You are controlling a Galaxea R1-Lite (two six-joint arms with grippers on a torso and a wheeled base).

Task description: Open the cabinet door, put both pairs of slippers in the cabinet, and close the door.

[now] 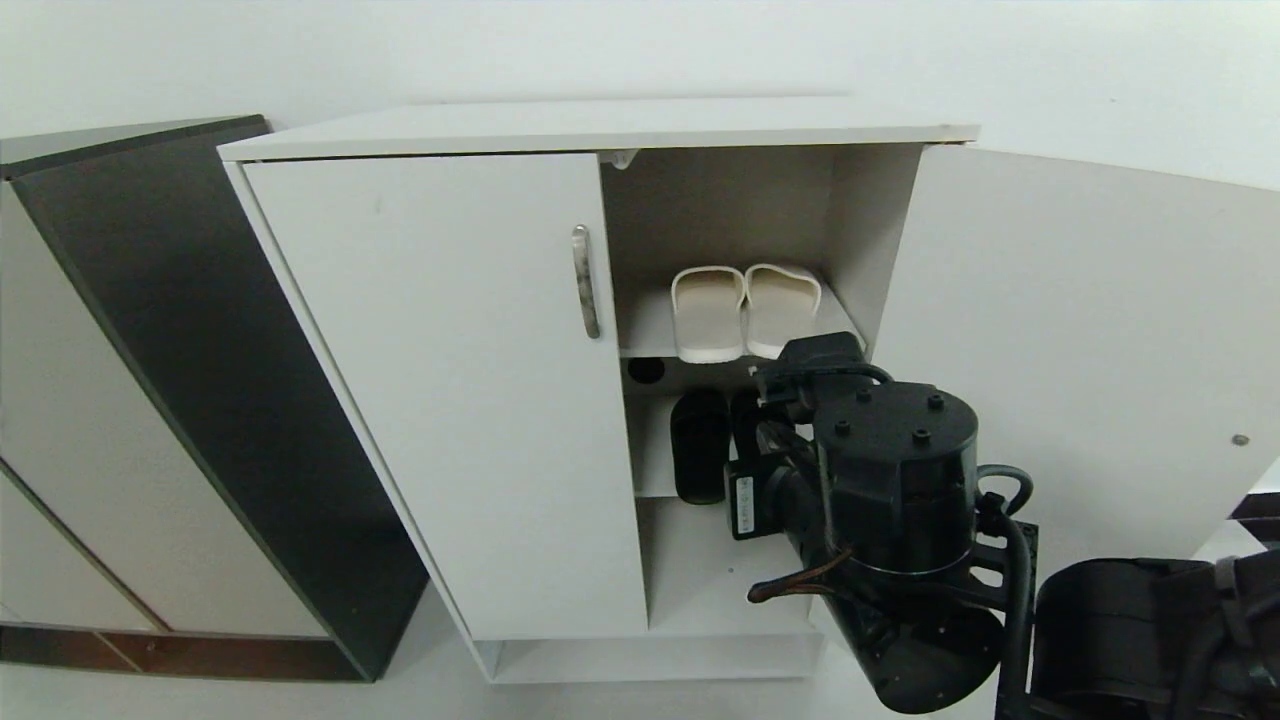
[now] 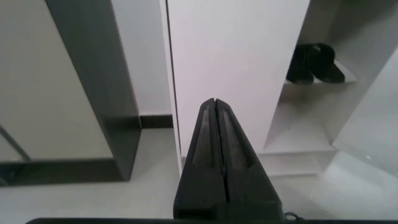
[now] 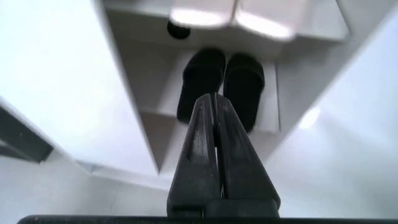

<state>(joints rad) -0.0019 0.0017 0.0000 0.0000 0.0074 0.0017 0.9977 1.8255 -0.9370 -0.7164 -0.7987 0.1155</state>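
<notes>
Right gripper (image 3: 215,99) is clenched on nothing, its tips in front of the open half of the cabinet (image 1: 600,125). Left gripper (image 2: 214,106) is also pressed together and empty, facing the closed left door (image 1: 440,380). In the head view the right arm covers most of one black slipper. Two pairs lie inside: white slippers (image 1: 708,315) on the upper shelf, black slippers (image 3: 202,78) on the middle shelf. The right door (image 1: 1080,350) stands wide open. A dark cupboard (image 1: 200,350) stands just beside the cabinet.

You see 2 white slippers (image 1: 710,312) and 2 black slippers (image 3: 202,78). The black 2 lie just beyond your right gripper (image 3: 213,98), the white 2 higher. There is 1 cabinet (image 1: 600,125) with 2 doors (image 1: 450,400) and 1 handle (image 1: 585,282).
</notes>
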